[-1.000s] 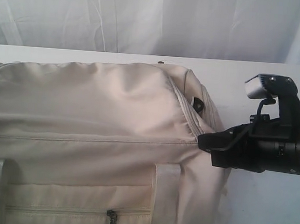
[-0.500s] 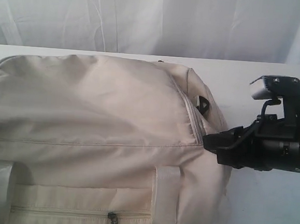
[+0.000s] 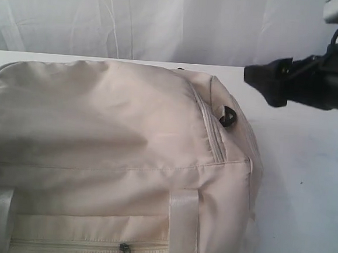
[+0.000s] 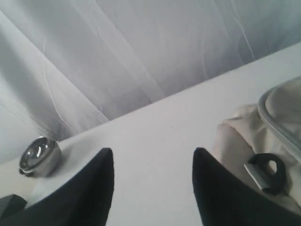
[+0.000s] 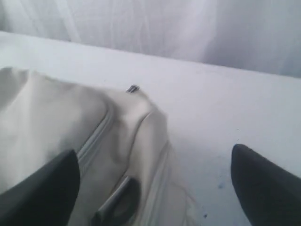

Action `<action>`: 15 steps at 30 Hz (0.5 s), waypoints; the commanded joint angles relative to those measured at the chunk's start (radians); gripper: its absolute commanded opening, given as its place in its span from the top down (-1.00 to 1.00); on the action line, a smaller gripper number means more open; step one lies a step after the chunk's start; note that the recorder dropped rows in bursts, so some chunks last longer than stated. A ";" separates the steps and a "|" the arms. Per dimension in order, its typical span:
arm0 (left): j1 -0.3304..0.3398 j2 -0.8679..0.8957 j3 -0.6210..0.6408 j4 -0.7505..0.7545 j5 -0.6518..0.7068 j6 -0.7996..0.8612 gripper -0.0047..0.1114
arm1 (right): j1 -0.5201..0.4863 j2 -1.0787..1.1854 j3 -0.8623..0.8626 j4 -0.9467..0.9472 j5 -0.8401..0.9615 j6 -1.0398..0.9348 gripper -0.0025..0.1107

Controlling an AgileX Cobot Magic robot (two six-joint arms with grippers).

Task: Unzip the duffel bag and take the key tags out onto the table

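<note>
Where the duffel bag (image 3: 110, 128) ends, white table (image 3: 304, 196) spreads.

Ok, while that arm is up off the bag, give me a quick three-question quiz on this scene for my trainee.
1. True or false: the right gripper is clamped on the duffel bag.
2. Pick one: the black D-ring is A) on the bag's end panel, B) between the gripper's fingers, C) lying loose, off the bag.
3. Short answer: are any key tags in view?

Key: 1 false, since it hangs open in the air beside the bag. 2 A. 3 No, none show in any view.
</note>
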 commanded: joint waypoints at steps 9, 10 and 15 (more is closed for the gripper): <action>0.105 0.441 -0.112 0.042 -0.100 -0.372 -0.04 | -0.007 0.324 -0.208 0.124 -0.133 0.059 -0.48; 0.118 0.459 -0.125 0.042 -0.100 -0.393 -0.04 | -0.007 0.350 -0.215 0.124 -0.133 0.059 -0.48; 0.144 0.549 -0.169 0.035 -0.112 -0.450 -0.04 | -0.007 0.449 -0.234 0.122 -0.133 0.046 -0.48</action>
